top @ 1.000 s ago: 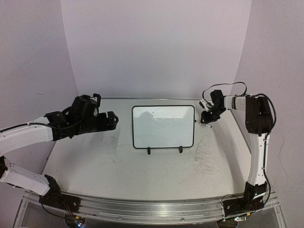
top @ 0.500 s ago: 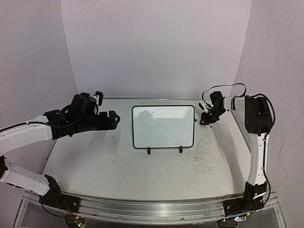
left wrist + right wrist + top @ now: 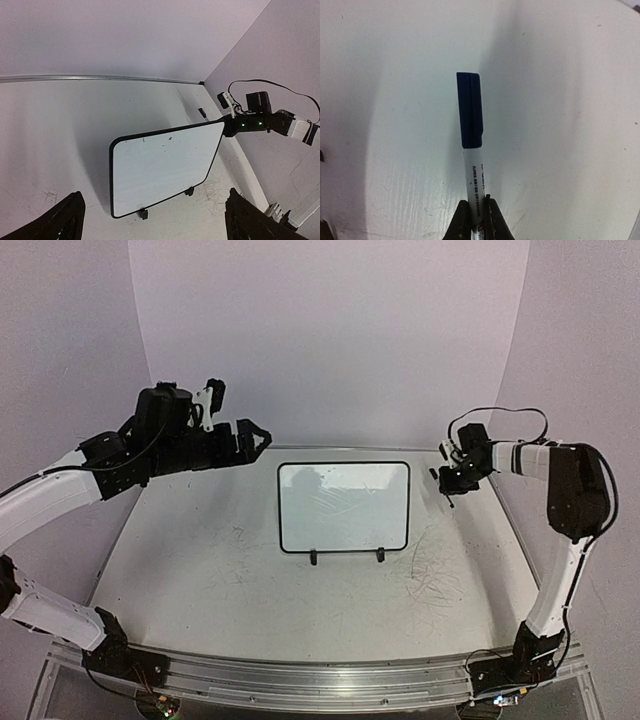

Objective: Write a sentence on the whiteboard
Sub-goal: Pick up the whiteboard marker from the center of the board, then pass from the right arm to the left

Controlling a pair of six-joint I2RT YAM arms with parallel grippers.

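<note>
The whiteboard (image 3: 343, 506) stands upright on two black feet at the table's middle, and it also fills the left wrist view as the whiteboard (image 3: 160, 167). Its face carries only faint smudges; no sentence is written on it yet. My right gripper (image 3: 452, 480) hovers off the board's upper right corner. In the right wrist view that gripper (image 3: 476, 210) is shut on the white barrel of a marker (image 3: 472, 150), whose blue cap (image 3: 470, 110) is on and points away. My left gripper (image 3: 252, 437) hangs raised at the board's upper left, open, its fingers (image 3: 60, 222) wide apart with nothing between them.
Grey scribble marks (image 3: 435, 575) cover the table (image 3: 200, 580) to the right of the board's feet. Purple walls close in behind and on both sides. A metal rail (image 3: 300, 680) runs along the near edge by the arm bases.
My right gripper has shut on the marker and lifted it up and to the right. The left arm has risen and swung toward the back wall, staying open.
</note>
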